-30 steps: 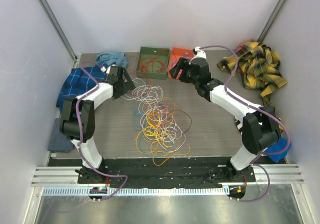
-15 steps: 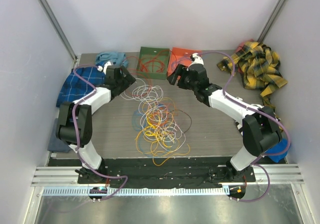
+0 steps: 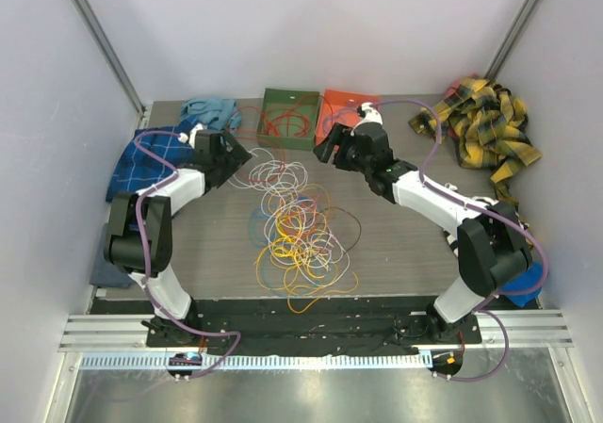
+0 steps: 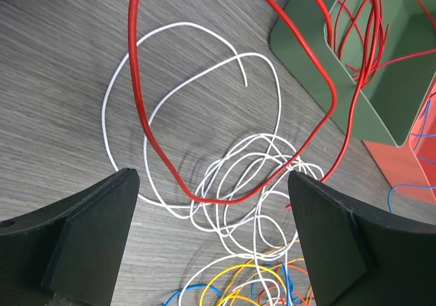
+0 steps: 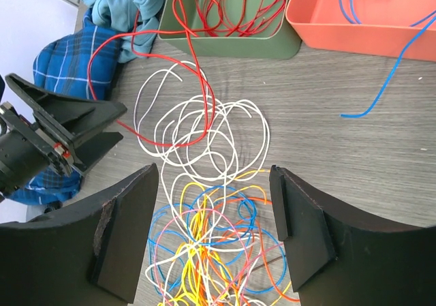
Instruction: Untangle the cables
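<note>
Heaped at the centre of the top view, the cables: yellow and orange loops lowest in frame, blue among them, white cable spread along the heap's upper edge; seemingly sorted by colour into bins at the far edge, hence red coils in the green bin and a blue cable trailing out of the orange bin at upper right of the right wrist view; draped over the green bin's near wall and down across the white loops, one red cable, half in and half out, probably the strand in hand; poised over that crossing from the left, the left gripper, jaws spread wide, released, grasping nothing, red loop showing between them, contact not clear; opposite, from the upper right, the right gripper, likewise released and empty above the white loops; bare table right of the heap and a narrower strip to its left, good room for dragging a strand free; tighter at the top, bin walls close beside the white loops; blue plaid cloth and teal cloth crowding the upper left, yellow plaid cloth the upper right; best kept clear of, for fear of snagging.
</note>
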